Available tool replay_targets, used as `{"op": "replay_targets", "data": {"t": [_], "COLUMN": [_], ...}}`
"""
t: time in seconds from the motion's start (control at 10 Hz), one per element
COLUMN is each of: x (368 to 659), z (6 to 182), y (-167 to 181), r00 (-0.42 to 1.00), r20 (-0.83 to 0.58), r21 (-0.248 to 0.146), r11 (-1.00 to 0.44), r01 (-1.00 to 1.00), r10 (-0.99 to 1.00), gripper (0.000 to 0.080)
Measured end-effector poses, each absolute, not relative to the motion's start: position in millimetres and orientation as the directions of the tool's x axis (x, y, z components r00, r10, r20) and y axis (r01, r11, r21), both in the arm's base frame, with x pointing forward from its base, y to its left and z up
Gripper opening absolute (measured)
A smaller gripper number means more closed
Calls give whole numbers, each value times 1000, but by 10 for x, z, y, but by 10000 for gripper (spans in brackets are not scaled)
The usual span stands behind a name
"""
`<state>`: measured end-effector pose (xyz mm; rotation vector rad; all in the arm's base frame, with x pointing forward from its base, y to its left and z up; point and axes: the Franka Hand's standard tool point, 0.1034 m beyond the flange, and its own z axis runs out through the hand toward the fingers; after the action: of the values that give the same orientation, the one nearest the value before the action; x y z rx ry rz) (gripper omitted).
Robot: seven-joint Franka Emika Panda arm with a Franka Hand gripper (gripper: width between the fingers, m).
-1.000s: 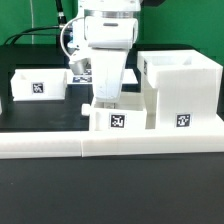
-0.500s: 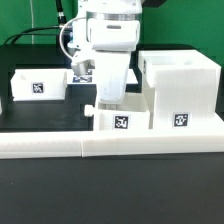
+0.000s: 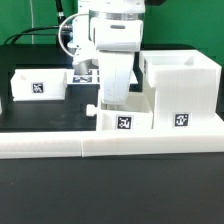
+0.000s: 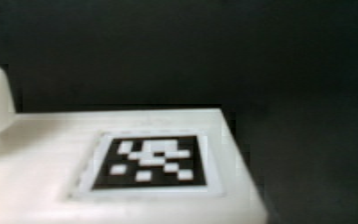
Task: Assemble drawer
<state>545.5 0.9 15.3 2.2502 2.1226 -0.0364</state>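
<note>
Cannot tell whether fingers clenched or released: tips masked. Blurred in wrist view: tag. On desk: white tagged drawer tray just beside cube housing; second tray well apart.

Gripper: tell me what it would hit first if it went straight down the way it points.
The small tagged tray, directly below the gripper. The fingertips are hidden at the tray's rim, so it may already be in contact; depth is unclear from these views.

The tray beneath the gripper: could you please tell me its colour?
White tray, black-and-white square tag on front; clearest in the exterior view.
</note>
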Motion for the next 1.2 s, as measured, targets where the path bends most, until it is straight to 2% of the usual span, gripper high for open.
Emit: {"op": "replay_targets", "data": {"t": [0.3,0.9,1.2], "x": [5441,5432,5426], "z": [152,145,146], "y": [26,14,-11], "r00": [16,27,103], "r20": [-59,-58,-59], "r21": [-12,-11,-15], "r11": [-17,-27,-104], "r01": [1000,1000,994], "r10": [998,998,993], "gripper": [42,42,42]}}
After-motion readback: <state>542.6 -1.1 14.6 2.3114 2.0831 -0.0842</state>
